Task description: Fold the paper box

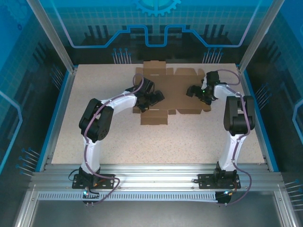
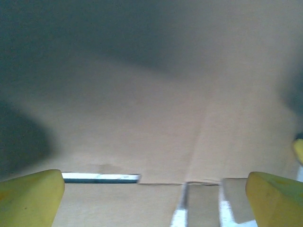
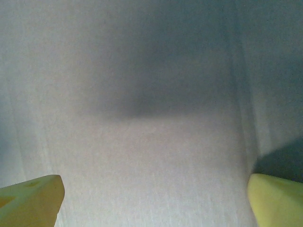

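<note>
Top cam overhead, wrist cams close-up on paper box (image 1: 176,92).

The box (image 1: 176,91) is showing plain brown. The table (image 1: 156,146) is looking pale beige with fine speckles, and blue strips (image 1: 60,111) are edging it. The arms (image 1: 97,120) are wearing white shells with black joints, and purple cables (image 1: 87,153) are running along them. The walls (image 1: 94,28) are glowing translucent blue with a pale grid, bright circuit-like lines and a gear motif (image 1: 156,4). The frame (image 1: 151,182) is shining silver. The left fingers (image 2: 28,198) and right fingers (image 3: 29,201) are showing yellow.
</note>
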Tool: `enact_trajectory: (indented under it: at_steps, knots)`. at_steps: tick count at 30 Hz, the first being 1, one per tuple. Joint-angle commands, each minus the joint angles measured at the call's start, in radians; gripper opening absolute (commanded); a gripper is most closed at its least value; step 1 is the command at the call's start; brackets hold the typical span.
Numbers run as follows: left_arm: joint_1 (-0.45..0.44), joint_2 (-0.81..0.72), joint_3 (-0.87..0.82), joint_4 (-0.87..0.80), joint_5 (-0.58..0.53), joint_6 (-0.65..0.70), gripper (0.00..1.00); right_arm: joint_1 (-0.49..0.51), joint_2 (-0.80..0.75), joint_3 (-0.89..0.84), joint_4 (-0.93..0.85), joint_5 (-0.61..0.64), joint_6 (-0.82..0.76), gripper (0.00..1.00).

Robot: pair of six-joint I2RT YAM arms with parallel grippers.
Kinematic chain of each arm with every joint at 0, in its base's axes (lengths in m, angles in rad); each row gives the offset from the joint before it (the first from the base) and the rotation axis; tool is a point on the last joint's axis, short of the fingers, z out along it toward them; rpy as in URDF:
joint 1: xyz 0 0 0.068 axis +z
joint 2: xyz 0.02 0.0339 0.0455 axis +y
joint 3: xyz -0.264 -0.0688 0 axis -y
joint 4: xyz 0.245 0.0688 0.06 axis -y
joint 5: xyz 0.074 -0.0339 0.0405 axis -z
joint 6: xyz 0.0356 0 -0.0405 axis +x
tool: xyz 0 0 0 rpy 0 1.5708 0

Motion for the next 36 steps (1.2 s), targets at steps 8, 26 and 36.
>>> enact_trajectory:
  at_steps: [8,26,36]
  knots:
    - [0.008,-0.144,-0.093,0.006,0.030,0.048,0.99,0.022,-0.106,-0.185,0.024,-0.037,0.012,1.00]
    - [0.038,-0.002,0.018,-0.067,0.048,0.076,0.99,0.049,-0.278,-0.475,0.139,-0.194,0.061,1.00]
    - [0.072,0.039,0.079,-0.112,0.052,0.097,0.99,0.255,-0.459,-0.668,0.211,-0.070,0.235,1.00]
